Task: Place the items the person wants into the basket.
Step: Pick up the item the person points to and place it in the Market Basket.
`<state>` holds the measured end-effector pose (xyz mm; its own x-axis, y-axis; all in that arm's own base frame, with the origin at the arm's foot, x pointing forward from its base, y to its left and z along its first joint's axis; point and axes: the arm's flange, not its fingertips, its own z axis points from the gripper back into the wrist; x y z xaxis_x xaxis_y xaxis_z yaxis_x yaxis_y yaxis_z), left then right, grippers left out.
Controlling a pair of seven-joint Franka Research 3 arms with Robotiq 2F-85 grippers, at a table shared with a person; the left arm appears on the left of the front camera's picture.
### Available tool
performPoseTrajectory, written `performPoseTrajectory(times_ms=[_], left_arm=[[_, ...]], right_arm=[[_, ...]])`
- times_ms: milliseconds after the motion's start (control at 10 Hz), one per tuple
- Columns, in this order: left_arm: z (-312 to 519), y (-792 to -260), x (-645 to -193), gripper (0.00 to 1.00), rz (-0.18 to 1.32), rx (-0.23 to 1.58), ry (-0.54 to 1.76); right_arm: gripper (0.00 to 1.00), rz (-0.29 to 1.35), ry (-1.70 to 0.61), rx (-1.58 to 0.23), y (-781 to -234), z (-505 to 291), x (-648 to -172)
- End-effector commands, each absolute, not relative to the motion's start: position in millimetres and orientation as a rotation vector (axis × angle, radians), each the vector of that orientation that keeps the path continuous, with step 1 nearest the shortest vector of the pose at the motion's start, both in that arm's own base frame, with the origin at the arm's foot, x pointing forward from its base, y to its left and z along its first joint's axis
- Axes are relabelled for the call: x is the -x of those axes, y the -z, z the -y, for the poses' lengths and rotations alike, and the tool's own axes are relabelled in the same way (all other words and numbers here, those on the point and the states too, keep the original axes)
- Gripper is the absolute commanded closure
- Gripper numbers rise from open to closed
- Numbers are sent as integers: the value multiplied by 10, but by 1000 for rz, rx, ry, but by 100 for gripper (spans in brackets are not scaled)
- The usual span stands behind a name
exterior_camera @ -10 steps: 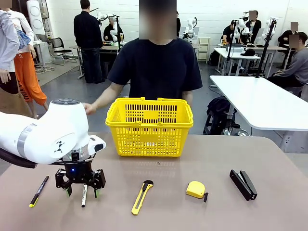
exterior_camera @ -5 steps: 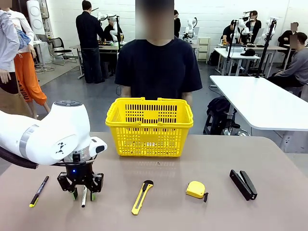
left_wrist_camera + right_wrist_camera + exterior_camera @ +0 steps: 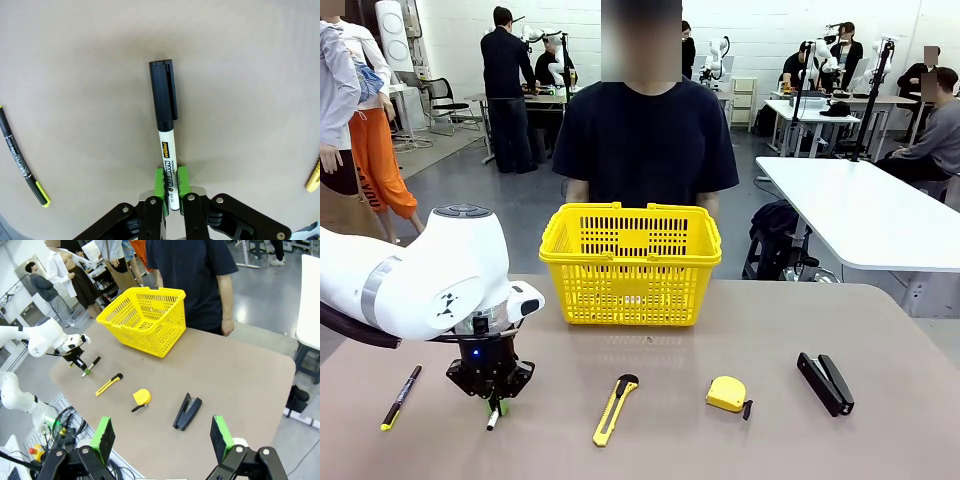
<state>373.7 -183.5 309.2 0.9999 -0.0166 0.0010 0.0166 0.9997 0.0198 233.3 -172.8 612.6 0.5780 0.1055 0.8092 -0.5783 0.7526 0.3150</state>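
**Left gripper (image 3: 171, 177) clamped on the marker (image 3: 166, 135) near the table's (image 3: 760, 325) left edge**

Its green pads (image 3: 159, 181) pinch the white barrel, and the black cap points away over the bare surface. A thin black pen (image 3: 400, 397) lies just beside it, closer to the left edge. Across the middle of the table, a utility knife (image 3: 614, 409), the yellow tape measure (image 3: 726, 394) and the black stapler (image 3: 825, 383) lie apart, with the stapler nearest the right edge. The yellow basket (image 3: 630, 262) stands at the middle of the far edge, before the person (image 3: 648, 140). The right gripper (image 3: 162, 434) is spread wide and empty.
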Motion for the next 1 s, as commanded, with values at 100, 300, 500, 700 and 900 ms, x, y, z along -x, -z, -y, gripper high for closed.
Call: performPoseTrajectory(times_ms=[100,300,500,700,900], left_arm=[[1697,-2935,-3482,100,5,-39,-8],[1695,-2940,-3480,100,5,-38,-4],[1670,-3080,-3504,100,3,-35,-8],[1586,-3592,-3532,100,-11,-48,6],[1493,-4352,-3539,100,-6,-85,81]], right_arm=[[0,875,-444,-614,-6109,1731,-2336],[0,875,-444,-614,-6109,1731,-2336],[0,875,-444,-614,-6109,1731,-2336],[0,875,-444,-614,-6109,1731,-2336],[0,875,-444,-614,-6109,1731,-2336]])
